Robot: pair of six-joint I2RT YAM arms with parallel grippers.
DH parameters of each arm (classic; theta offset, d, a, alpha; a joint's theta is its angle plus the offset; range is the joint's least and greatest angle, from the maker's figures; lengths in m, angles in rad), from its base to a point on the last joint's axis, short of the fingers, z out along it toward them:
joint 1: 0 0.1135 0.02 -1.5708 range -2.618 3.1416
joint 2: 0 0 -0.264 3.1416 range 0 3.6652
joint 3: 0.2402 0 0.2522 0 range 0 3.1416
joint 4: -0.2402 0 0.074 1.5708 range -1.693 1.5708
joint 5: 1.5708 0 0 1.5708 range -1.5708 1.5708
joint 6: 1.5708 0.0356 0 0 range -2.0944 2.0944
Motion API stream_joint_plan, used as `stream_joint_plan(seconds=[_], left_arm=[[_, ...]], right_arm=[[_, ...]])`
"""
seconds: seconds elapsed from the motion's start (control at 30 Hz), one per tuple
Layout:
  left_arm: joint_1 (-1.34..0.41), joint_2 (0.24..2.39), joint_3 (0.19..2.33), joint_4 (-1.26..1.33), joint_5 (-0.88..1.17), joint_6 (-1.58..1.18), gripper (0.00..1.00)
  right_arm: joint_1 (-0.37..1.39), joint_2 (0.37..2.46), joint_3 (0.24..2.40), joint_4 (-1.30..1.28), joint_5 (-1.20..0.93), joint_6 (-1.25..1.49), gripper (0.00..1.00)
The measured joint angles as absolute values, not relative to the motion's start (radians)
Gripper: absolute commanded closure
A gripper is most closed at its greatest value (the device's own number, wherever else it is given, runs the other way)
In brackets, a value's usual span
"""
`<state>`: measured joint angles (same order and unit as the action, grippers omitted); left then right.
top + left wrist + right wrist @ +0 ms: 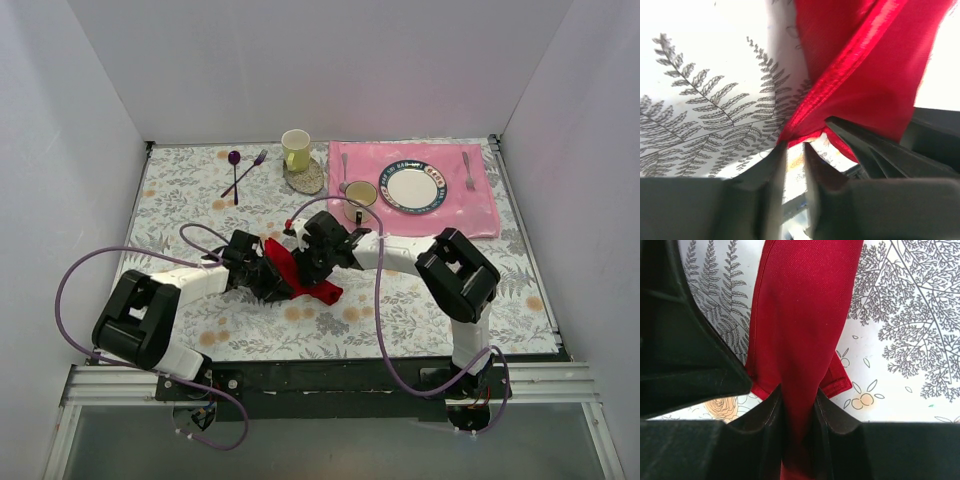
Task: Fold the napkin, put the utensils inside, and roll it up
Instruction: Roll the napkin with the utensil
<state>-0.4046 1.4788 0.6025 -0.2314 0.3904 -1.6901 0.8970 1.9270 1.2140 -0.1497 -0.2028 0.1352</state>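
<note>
The right gripper (799, 402) has its jaws drawn in tight on the napkin (802, 315). The red cloth runs as a narrow folded band straight down between the two fingers, pinched from both sides. The left gripper (794, 150) is nearly closed too, with only a slit between its fingers. Just beyond their tips lies a bunched edge of the same cloth, which twists away up and to the right.

In the overhead view the two grippers meet nose to nose at the middle of the table. The napkin is a crumpled diagonal strip between and under them, and its lower end lies flat just toward the near side.

The surface is a pale tablecloth (420, 300) printed with grey ferns and orange flowers. Plain white walls (330, 70) box it in at the back and on both sides.

At the far right a pink placemat (480, 215) carries a blue-rimmed plate (386, 188) and a silver utensil at each side, with a cream mug (360, 197) at its near left corner. A yellow mug (296, 149) stands on a coaster (310, 182) at the far middle. A purple spoon and fork (243, 172) lie crossed to its left.

All of these sit well apart from the grippers. Bare tablecloth shows between the napkin and the metal rail (560, 378) along the near edge, and on the left side. Purple cables (378, 300) loop out from both arms.
</note>
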Motion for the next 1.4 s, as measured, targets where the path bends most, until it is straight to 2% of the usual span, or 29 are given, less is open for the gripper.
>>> stream_joint_plan(seconds=[0.07,0.17,0.23,0.4,0.47,0.6,0.67,1.03,1.4], left_arm=[[-0.406,1.459,0.607,-0.243,0.362,-1.678,0.70],[-0.405,1.388,0.607,-0.315,0.292,-1.671,0.75],[-0.402,1.346,0.616,-0.347,0.276,-1.675,0.82],[-0.402,1.339,0.651,-0.331,0.284,-1.702,0.84],[-0.402,1.364,0.649,-0.303,0.297,-1.723,0.73],[-0.402,1.403,0.633,-0.243,0.314,-1.774,0.57],[-0.402,1.419,0.627,-0.221,0.316,-1.797,0.53],[-0.402,1.430,0.605,-0.154,0.270,-1.869,0.54],[-0.402,1.394,0.600,-0.145,0.225,-1.902,0.42]], right_arm=[[0.882,1.930,1.212,-0.141,-0.244,0.138,0.75],[0.858,1.938,1.211,-0.133,-0.302,0.147,0.74],[0.845,1.942,1.208,-0.126,-0.337,0.154,0.73],[0.822,1.954,1.208,-0.114,-0.397,0.165,0.73],[0.810,1.962,1.208,-0.108,-0.428,0.175,0.73],[0.786,1.979,1.209,-0.096,-0.492,0.190,0.73],[0.776,1.989,1.216,-0.095,-0.520,0.198,0.73],[0.759,2.008,1.216,-0.073,-0.583,0.216,0.73],[0.759,2.009,1.219,-0.075,-0.586,0.218,0.74]])
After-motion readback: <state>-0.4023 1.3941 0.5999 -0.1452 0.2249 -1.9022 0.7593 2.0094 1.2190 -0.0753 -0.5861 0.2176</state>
